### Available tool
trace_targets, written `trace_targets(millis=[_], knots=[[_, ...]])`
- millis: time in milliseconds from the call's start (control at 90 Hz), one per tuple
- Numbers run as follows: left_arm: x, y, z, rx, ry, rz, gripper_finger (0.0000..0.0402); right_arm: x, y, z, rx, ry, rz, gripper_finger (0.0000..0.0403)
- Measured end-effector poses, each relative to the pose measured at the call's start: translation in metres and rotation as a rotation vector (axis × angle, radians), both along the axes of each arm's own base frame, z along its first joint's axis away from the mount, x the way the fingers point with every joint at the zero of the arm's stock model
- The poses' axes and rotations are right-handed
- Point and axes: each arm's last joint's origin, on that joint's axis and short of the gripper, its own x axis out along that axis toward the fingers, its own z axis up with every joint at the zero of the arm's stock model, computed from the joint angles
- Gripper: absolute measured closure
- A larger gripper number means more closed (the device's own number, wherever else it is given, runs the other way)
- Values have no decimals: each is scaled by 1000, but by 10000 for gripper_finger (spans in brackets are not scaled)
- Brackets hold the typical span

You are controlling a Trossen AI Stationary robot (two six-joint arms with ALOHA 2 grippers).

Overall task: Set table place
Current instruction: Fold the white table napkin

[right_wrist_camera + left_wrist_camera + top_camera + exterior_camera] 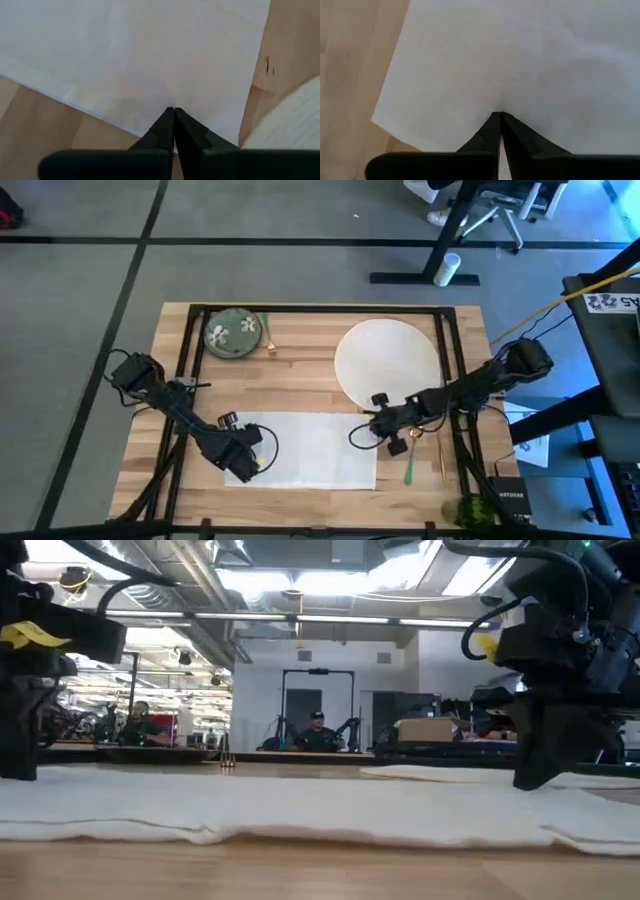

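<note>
**Pinching the napkin at both ends**

Pressing its fingertips together on the cloth, the left gripper (499, 116) sits low over the white napkin (310, 448), near that napkin's left end; its wrist view shows the two dark fingers meeting at a point on the fabric, so it looks clamped on the cloth, though how much material lies between the tips is hard to judge. The right gripper (173, 111) is likewise closed to a point on the napkin, at its right end, close to the edge where bare wood shows.

Outward from the napkin: the large white placemat (388, 363) lies just beyond its far right corner, on the table (300, 370). A green-handled piece of cutlery (409, 467) lies just right of the napkin, with a thin gold piece (441, 457) beside it. The small green flowered dish (232, 333) rests well beyond the napkin's left part, near the table's far edge. A green tumbler (468, 509) stands right of the napkin at the table's near corner.
</note>
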Motion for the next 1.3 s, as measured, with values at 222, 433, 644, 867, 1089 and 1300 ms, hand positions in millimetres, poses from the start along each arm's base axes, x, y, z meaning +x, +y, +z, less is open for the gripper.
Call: trace_targets(millis=[222,433,644,867,1089,1300], knots=[[-2,-5,4,9,18,-31,402,-2,-1,1,-12,11,-4,403],[4,-10,25,34,111,-110,401,2,0,6,-28,10,5,403],[11,-12,35,42,92,-166,401,8,2,15,-41,17,17,403],[18,-7,37,47,92,-205,401,21,7,35,-22,1,50,403],[29,1,37,10,102,-275,401,30,12,51,18,-4,100,403],[38,9,37,0,90,-305,401,31,14,53,88,17,67,384]])
